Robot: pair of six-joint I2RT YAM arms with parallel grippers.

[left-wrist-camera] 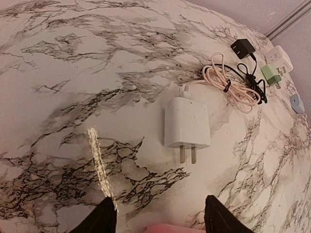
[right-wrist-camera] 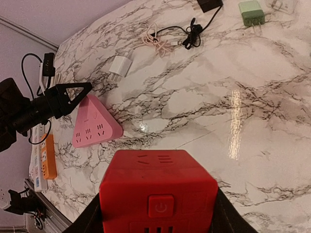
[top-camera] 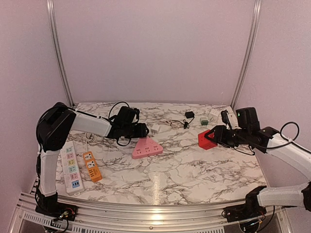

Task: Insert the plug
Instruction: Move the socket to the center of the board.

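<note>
1. One white plug (left-wrist-camera: 187, 121) lies flat on the marble counter (left-wrist-camera: 73, 97), its two prongs pointing toward the left tool (left-wrist-camera: 160, 199), whose fingers stand spread with the pink socket's corner between them.
2. A coiled pink cable (left-wrist-camera: 228, 85) runs from the plug's far end, tangled with one black cord.
3. Three more adapters sit beyond: one black (left-wrist-camera: 241, 48), one green (left-wrist-camera: 271, 75), one white (left-wrist-camera: 278, 58).
4. One pink triangular socket (top-camera: 146, 148) lies just below the left tool.
5. The right tool (right-wrist-camera: 158, 208) pinches one red cube socket (right-wrist-camera: 155, 179), well apart from the plug.
6. Two strips, one orange (top-camera: 92, 166) and one white (top-camera: 71, 167), lie side by side at the counter's left.
</note>
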